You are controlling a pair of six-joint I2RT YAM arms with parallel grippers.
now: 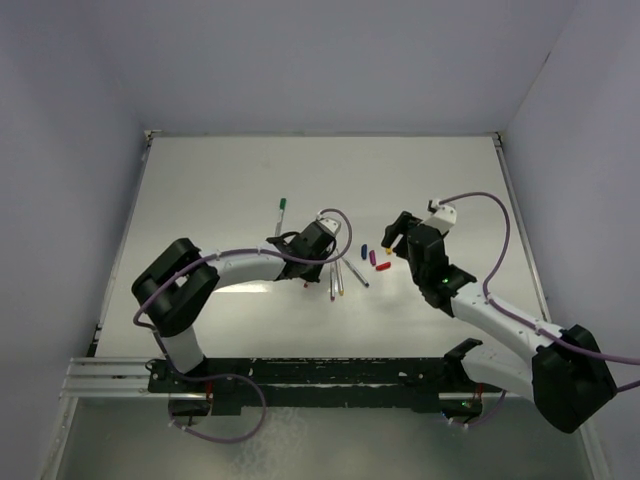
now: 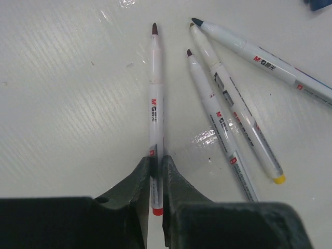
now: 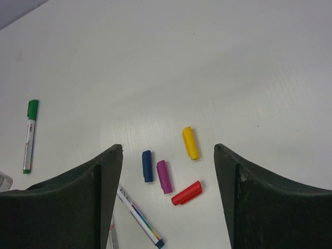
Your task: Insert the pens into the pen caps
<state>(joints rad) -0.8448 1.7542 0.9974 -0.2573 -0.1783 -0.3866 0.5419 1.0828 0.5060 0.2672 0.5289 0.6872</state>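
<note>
- Pen with the red end [image 2: 155, 104]: lies flat on the white table [image 2: 62, 104]. Its dark tip points away from the left wrist camera and its red end plug points toward it.
- Left gripper [image 2: 155, 162]: both fingers [image 2: 139, 179] are pressed against that pen's barrel near the back end. I read this as a pinch on the pen, one finger on each side.
- Three more uncapped pens lie just right of it in the left wrist view:
  - a brown-tipped pen [image 2: 218, 119];
  - a yellow-ended pen [image 2: 245, 119];
  - a blue-tipped pen [image 2: 259, 57].
- The first two run almost side by side; I cannot tell whether they touch. The blue-tipped one angles off to the right, with its tip close to the yellow-ended pen's tip.
- Green-capped pen [image 3: 29, 136]: cap already on. It lies well apart from the others, at the far left of the right wrist view.
- Loose caps sit clustered on the table: blue cap [image 3: 148, 166], purple cap [image 3: 164, 176], red cap [image 3: 187, 193] and yellow cap [image 3: 190, 142].
  - Blue and purple lie just beside each other.
  - Red is nearest the camera and yellow is farthest.
- Right gripper [image 3: 167, 148]: fingers [image 3: 98, 202] are spread wide with nothing between them. It hovers over the cap cluster, which shows in the gap between the fingers.
- Top view: the caps sit between the group of bare pens and the right gripper.
</note>
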